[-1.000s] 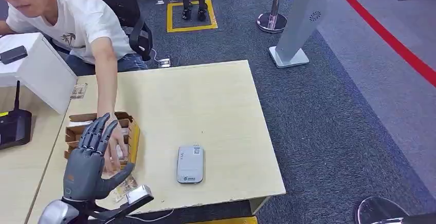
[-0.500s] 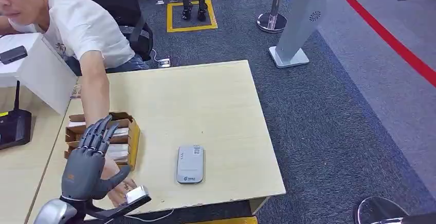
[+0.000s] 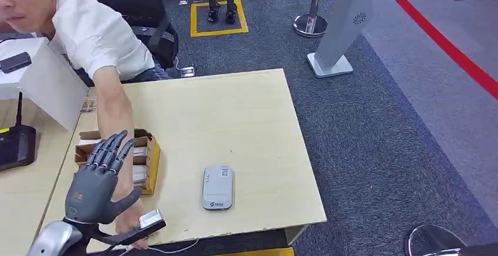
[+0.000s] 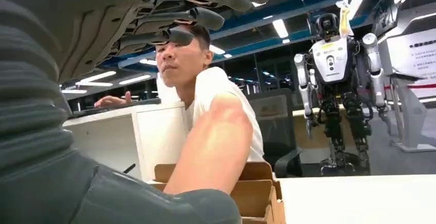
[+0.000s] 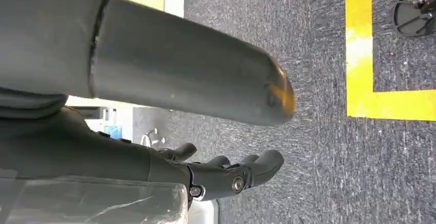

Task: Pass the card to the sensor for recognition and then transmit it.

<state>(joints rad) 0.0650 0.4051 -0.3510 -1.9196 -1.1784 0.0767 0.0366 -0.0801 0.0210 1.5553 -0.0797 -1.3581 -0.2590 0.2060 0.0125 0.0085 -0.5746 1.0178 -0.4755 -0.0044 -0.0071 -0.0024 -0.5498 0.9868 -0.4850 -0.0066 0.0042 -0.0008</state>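
My left hand (image 3: 97, 182) hovers over the near left corner of the wooden table (image 3: 235, 115), fingers spread and holding nothing. A person's forearm (image 3: 114, 121) passes beneath it, and their hand (image 3: 130, 228) reaches the table's near edge. I cannot make out a card in that hand. In the left wrist view the forearm (image 4: 216, 147) lies between my thumb and fingers (image 4: 169, 18). A cardboard box of cards (image 3: 144, 156) stands just beyond my hand. The grey sensor (image 3: 217, 187) lies flat to the right of it. My right hand (image 5: 195, 100) hangs over dark carpet, fingers loosely extended, empty.
The person (image 3: 94, 33) leans in from the far left of the table. A white box (image 3: 47, 83) and a black device (image 3: 16, 144) sit on the neighbouring desk at left. A stanchion base (image 3: 310, 25) and a grey sign stand (image 3: 343, 27) stand on the carpet beyond.
The person's arm has slid from the card box toward the near table edge, under my left hand. The card lying near that edge is now covered. My left hand drifted slightly left.
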